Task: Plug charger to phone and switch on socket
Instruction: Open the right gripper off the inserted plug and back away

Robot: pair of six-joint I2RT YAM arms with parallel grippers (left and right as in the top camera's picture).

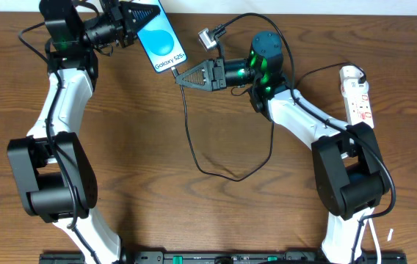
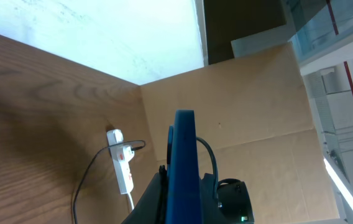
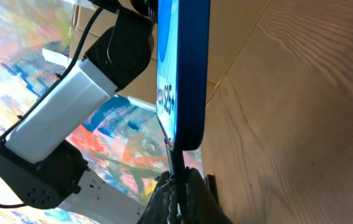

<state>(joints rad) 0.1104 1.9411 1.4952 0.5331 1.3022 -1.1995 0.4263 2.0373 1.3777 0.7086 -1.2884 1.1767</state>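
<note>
Your left gripper [image 1: 135, 22] is clamped on the upper end of the phone [image 1: 161, 40] and holds it up off the table [image 1: 194, 220], screen upward and tilted. The lower end, where the port sits, is left free and turned toward your other arm. That looks deliberate: lifted like this, the port can be reached straight on rather than along the wood.

At that lower end, your right gripper [image 1: 181, 76] is closed narrowly on the charger [image 1: 186, 117], pinching it just behind the plug tip [image 3: 173, 155]. Such a short grip leaves little loose cable to bend when you push. In the right wrist view the tip meets the phone's bottom edge in line with its length, but I can't tell from here how deep it sits — or whether it has seated at all.

Below the phone, the rest of the cable hangs to the table in a slack loop, so nothing seems to be pulling against the tip.

The socket [image 1: 357, 92] lies flat, well to the right of the phone and apart from both grippers. Its red switch marks show, though not whether it is on. My judgement is that the plugging step is in hand and the switch is left to do.
</note>
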